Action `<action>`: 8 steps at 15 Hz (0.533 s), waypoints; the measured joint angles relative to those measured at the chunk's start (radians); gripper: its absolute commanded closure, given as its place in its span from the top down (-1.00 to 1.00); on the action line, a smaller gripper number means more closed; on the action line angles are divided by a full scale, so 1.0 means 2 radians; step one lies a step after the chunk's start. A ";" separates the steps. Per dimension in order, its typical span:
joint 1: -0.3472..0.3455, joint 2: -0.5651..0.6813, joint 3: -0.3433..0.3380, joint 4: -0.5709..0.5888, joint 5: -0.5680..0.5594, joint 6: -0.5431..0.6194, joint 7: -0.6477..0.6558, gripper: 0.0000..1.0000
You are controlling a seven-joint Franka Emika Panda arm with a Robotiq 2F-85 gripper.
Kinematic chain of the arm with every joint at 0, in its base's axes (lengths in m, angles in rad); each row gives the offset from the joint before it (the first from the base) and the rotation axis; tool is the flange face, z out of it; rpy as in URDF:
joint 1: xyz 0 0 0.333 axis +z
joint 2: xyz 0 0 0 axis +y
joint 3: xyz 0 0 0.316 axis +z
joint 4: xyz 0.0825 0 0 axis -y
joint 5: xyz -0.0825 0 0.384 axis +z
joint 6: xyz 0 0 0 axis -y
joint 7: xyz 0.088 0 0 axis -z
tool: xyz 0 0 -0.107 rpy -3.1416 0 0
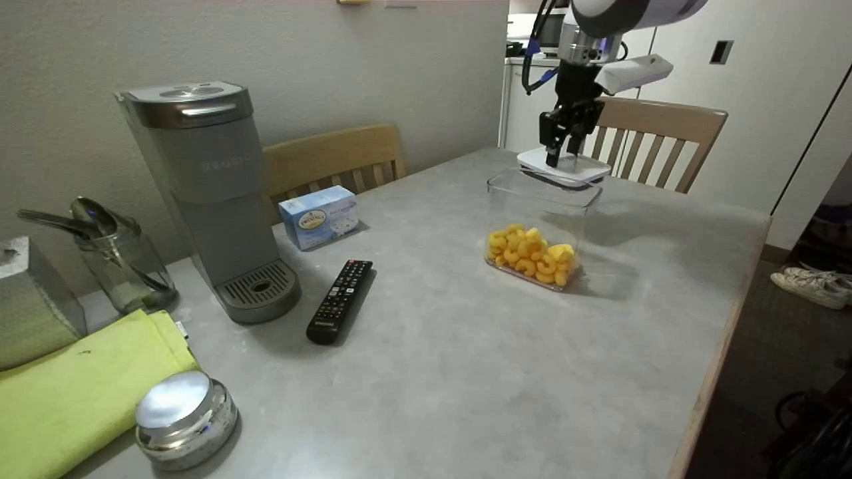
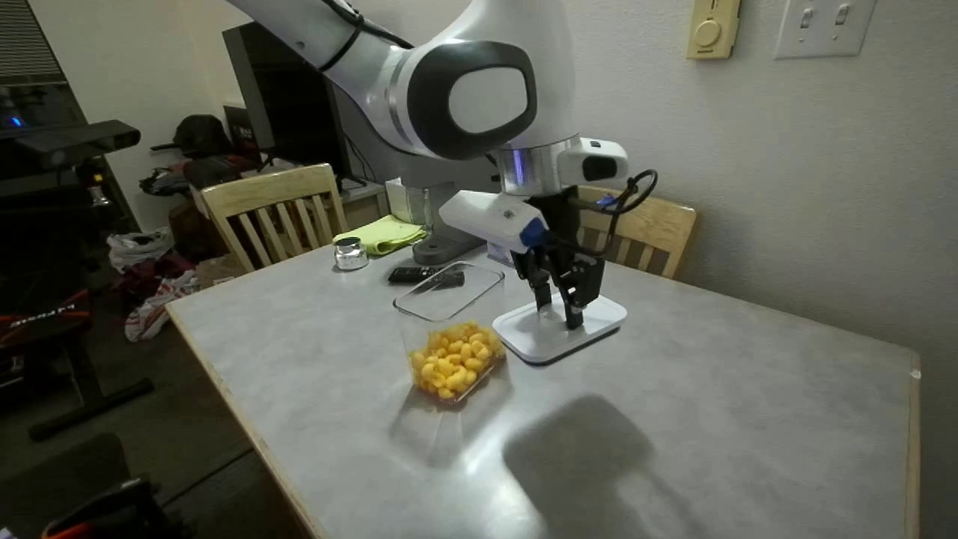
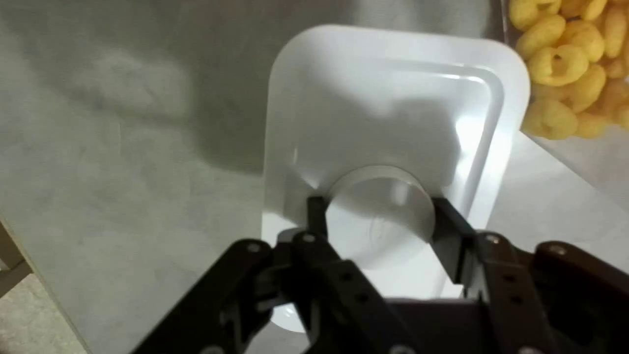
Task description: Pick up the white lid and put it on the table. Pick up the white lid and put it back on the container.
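Grey table, glossy white lid.

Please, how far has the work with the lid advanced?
Done: the white lid is off the container. In progress: the hand grips the lid's knob; whether the lid touches the table is unclear. Left: closing the container, whose top stands open, perhaps after setting the lid down.

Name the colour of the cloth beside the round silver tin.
The cloth is bright yellow-green; it shows best in an exterior view.
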 measured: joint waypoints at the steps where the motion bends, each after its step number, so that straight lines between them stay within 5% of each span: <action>1: 0.000 -0.005 0.001 0.000 0.000 -0.003 -0.008 -0.42; 8: -0.004 -0.030 0.013 0.001 0.000 -0.017 -0.066 -0.42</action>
